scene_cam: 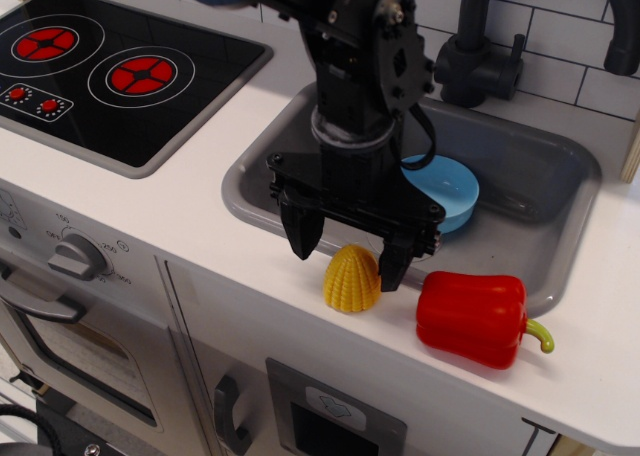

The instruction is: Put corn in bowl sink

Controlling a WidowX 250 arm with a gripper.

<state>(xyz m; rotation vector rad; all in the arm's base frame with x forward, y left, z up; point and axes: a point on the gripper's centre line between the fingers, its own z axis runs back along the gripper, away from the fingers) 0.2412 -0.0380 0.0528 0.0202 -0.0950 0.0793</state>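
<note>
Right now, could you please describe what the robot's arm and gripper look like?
The arm is black all over, built of blocky, angular housings with small silver screws, and a lighter grey ring sits at the wrist. A black cable loops along its right side. The gripper is matte black too: a wide crossbar carrying two thick, tapering fingers with blunt tips. No lettering or markings are legible.
</note>
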